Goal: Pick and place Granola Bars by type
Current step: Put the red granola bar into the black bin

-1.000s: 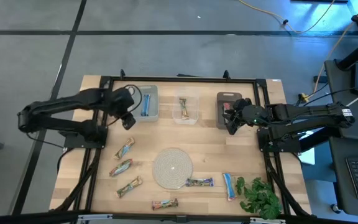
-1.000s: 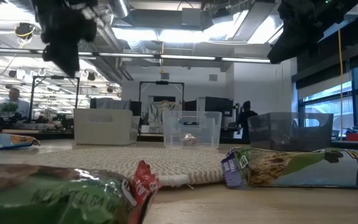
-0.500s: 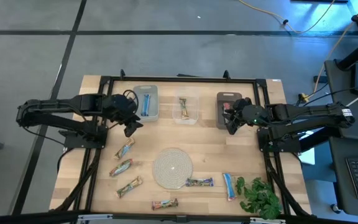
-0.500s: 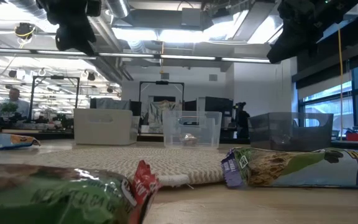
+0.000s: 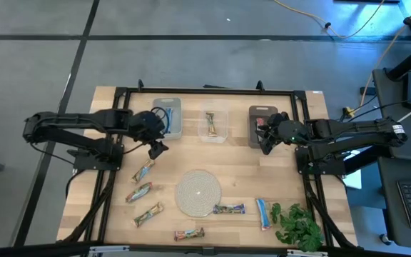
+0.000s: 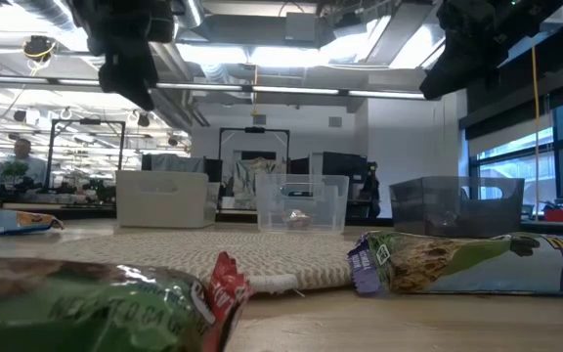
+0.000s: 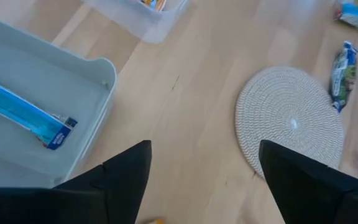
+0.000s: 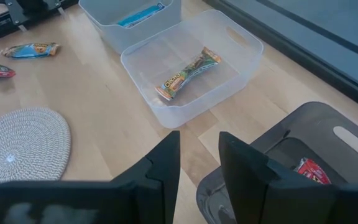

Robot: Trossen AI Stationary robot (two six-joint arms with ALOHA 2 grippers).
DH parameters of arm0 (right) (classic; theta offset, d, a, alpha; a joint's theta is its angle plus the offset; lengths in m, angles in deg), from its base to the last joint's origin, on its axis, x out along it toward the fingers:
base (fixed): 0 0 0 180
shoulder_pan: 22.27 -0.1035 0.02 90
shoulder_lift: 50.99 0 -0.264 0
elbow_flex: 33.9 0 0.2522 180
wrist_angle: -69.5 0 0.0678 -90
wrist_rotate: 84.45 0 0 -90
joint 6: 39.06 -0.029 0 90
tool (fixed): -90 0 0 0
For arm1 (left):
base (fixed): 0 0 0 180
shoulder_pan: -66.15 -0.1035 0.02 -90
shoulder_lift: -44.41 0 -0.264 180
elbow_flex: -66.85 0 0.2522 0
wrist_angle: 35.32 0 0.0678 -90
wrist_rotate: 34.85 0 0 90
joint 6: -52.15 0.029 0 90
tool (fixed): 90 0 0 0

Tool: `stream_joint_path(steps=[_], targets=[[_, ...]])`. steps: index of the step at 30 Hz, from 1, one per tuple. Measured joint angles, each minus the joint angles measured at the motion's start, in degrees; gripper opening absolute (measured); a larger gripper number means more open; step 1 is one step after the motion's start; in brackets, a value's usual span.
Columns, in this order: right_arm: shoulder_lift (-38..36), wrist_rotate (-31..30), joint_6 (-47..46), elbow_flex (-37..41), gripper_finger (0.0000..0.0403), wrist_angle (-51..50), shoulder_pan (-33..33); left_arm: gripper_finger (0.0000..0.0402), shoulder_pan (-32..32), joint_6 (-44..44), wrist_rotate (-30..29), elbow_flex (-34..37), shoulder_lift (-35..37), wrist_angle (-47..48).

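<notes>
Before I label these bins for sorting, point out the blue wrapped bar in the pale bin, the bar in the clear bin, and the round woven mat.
blue wrapped bar (image 7: 23, 116): left wrist view, wrapper middle.
bar in the clear bin (image 8: 187, 74): right wrist view, wrapper middle.
round woven mat (image 5: 198, 192): high view, centre.

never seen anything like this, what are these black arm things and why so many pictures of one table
They are two robot arms at a wooden table, sorting wrapped snack bars into three bins. One camera looks straight down, one sits at table height, and one rides on each wrist. The left claw is open and holds nothing; it hangs beside the pale bin, where a blue bar lies. The right claw hangs at the dark bin, nearly shut and holding nothing. The clear bin holds a tan-green bar. More bars, a woven mat and a leafy sprig lie on the table.
</notes>
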Motion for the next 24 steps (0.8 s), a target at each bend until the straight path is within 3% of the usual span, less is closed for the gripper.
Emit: stream_joint_path(steps=[7,11,19,21,24], targets=[[0.0,0.3,1.4,0.0,0.0114,0.1,0.0,0.0290,0.0,-0.5,0.0,0.0,-2.7,0.0],[0.0,5.2,-3.3,-0.1,0.0128,0.5,0.0,0.0290,0.0,-0.4,-0.3,0.0,-3.6,0.0],[2.2,10.2,-9.2,-3.5,0.0247,0.7,0.0,0.0290,0.0,2.1,-0.3,0.0,-4.4,0.0],[2.6,15.1,-9.6,-6.3,0.0273,-0.6,0.0,0.0290,0.0,3.2,-0.3,0.0,-4.4,0.1],[4.5,17.1,-13.9,-12.8,0.0298,-4.6,-0.8,0.0290,0.0,4.1,-0.3,0.0,-4.4,0.0]])
